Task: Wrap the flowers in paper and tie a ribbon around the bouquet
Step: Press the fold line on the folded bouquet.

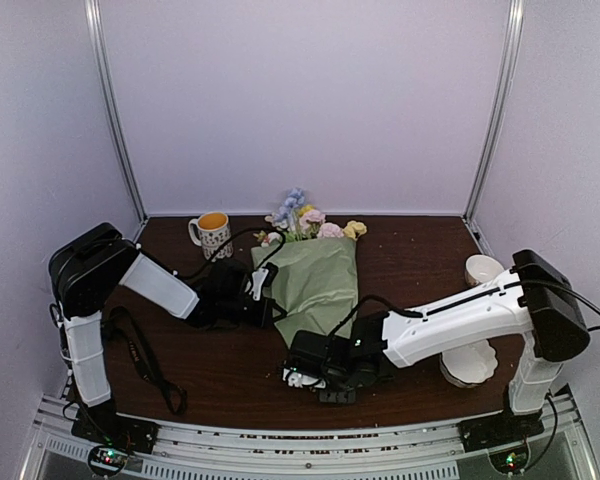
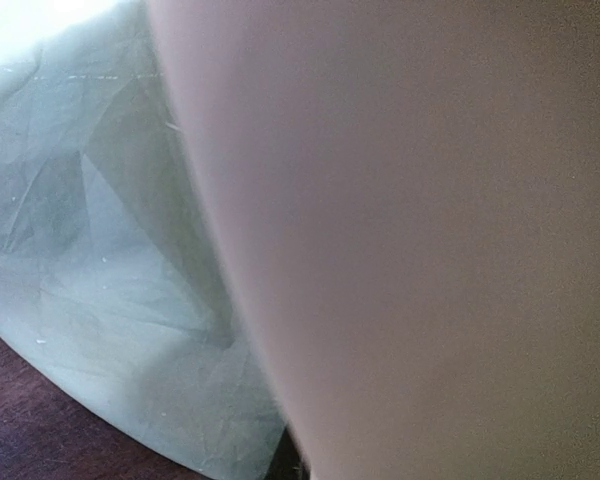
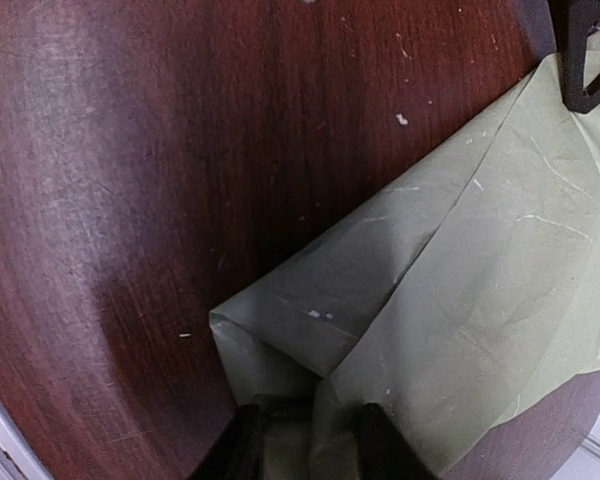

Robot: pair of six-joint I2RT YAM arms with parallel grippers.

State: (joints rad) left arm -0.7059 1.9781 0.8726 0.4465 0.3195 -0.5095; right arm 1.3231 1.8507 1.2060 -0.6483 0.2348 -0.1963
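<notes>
Wrapping step in hand, to judge from the layout; tying not yet begun.

Far left, at 8 o'clock from the paper (image 1: pixel 320 285): the ribbon (image 1: pixel 132 348), slack in a loose loop on the worktop (image 1: pixel 220 375), well apart from both claws.

Next, the left claw (image 1: pixel 260 283): pressed together, hard against the paper's 9 o'clock edge. Pinching the sheet or merely touching it: cannot tell. Wrist view mostly blocked by a pale blur, crumpled green paper beside it.

At 11 o'clock: a mug (image 1: pixel 212 235), upright, orange-yellow on the inside.

Centre: paper folded green side up over the stems, a loose cone rather than a tight one. Flowers (image 1: pixel 310 220) poking out at the 12 o'clock end.

At 6 o'clock: the right claw (image 3: pixel 310 432), closing on the bunched lower corner of the paper, one finger on either side of the fold.

Next move, probably: tuck the loose flap tighter round the stems with the narrow end held fixed, sparing thin paper and blooms. Only then fetch the ribbon.

Far right, at 3 and 4 o'clock: a pale bowl (image 1: pixel 483 262) and, nearer, a second bowl (image 1: pixel 468 370). Contents not discernible; nearer one half hidden under the right arm (image 1: pixel 450 320).
</notes>
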